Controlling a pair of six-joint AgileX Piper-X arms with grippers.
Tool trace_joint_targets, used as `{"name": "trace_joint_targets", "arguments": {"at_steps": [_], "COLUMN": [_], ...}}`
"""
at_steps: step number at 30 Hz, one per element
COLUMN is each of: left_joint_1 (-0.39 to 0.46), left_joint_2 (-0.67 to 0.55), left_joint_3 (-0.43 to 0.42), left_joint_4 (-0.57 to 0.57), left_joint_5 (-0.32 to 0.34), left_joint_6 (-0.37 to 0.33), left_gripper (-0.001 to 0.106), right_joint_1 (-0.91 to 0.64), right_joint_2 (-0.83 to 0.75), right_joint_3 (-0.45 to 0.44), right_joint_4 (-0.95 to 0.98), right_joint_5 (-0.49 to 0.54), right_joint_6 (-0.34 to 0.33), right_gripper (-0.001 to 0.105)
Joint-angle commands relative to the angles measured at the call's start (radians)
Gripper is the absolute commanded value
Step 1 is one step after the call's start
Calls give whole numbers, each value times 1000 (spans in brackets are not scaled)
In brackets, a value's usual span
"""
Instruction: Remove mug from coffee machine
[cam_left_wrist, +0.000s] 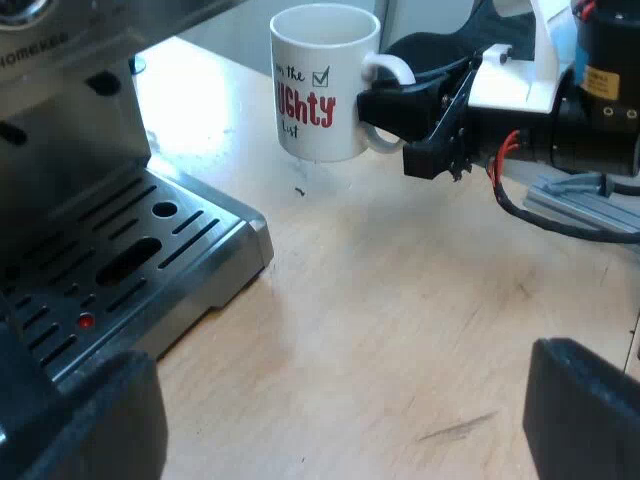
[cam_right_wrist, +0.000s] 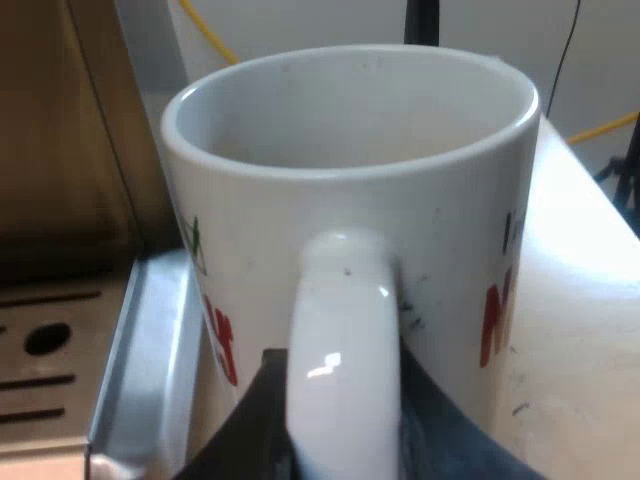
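The white ceramic mug (cam_left_wrist: 320, 85) is off the drip tray (cam_left_wrist: 200, 230), above the wooden table (cam_left_wrist: 400, 300) nearby. The right gripper (cam_right_wrist: 342, 430) clamps its glossy handle (cam_right_wrist: 340, 330), which looks rigid, slippery and breakable but is the best hold. The left gripper (cam_left_wrist: 330, 430) gapes, holding nothing.

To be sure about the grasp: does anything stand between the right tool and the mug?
Nothing visible does. The right tool has its fingers against both sides of the handle; the mug is held above the table beside the machine's drip tray.
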Motion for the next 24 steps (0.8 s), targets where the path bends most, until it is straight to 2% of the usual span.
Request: {"name": "trace_joint_targets", "arguments": {"at_steps": [1, 10, 11, 13, 16, 24], "left_joint_1": [-5, -5, -5, -5, -5, -5], "left_joint_2": [7, 7, 7, 7, 7, 7], "left_joint_3": [-7, -7, -7, -7, -7, -7], "left_joint_4": [-21, -18, -18, -18, -18, -18], "left_joint_5": [4, 4, 4, 4, 4, 4], "left_joint_6": [-7, -7, -7, -7, -7, -7], "left_gripper": [87, 87, 87, 87, 87, 87], "right_joint_1": [-77, -205, -208, -210, -210, -210], "right_joint_2": [12, 121, 134, 212, 293, 483], "right_joint_3": [8, 20, 20, 20, 20, 20], "right_joint_4": [-35, -114, -144, -286, -393, -618], "right_joint_5": [-75, -173, -186, -221, -224, -224], "right_joint_6": [-4, -13, -15, -82, -122, -123], "right_gripper": [0, 0, 0, 0, 0, 0]}}
